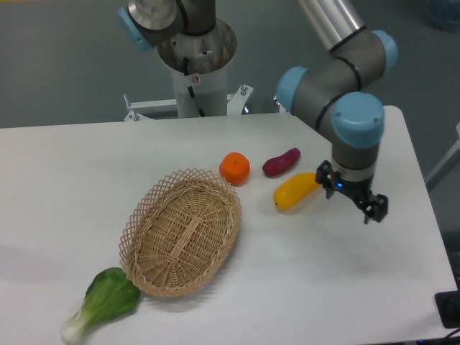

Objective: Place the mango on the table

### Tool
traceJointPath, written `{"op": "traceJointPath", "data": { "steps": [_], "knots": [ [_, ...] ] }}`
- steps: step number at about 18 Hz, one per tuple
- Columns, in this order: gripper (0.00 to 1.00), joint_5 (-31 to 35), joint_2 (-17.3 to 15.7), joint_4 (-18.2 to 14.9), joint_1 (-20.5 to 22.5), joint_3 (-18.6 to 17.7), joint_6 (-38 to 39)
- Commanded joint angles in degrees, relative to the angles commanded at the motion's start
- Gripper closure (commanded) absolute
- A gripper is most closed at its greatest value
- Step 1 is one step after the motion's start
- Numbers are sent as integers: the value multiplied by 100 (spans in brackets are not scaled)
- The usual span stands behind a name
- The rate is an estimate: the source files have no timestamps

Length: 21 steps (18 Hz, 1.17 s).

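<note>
A: Where is the mango (295, 191) found?

B: It is seen on the desk (72, 187), right of the basket (183, 230), near the orange (234, 168) and the sweet potato (281, 162). Its right end is below the end effector (350, 195).

A: Is it gripped?

B: No; the fingers are open above the table.

A: How should release be done?

B: If held, the fingers should be opened fully, then raised straight up, so the mango is not rolled.

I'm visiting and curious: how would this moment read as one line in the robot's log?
mango: on table, right of basket | gripper: above mango's right end, not gripping | orange, sweet potato: behind mango
</note>
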<state>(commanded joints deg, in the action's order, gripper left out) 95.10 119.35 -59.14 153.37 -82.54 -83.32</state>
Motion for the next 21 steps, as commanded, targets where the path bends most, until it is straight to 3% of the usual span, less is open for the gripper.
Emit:
{"op": "traceJointPath", "data": {
  "steps": [5,9,21],
  "knots": [
    [0,-140,123,-71,202,291,0],
    [0,-290,220,-422,308,589,-9],
    [0,-281,264,-467,334,678,-62]
  ]
}}
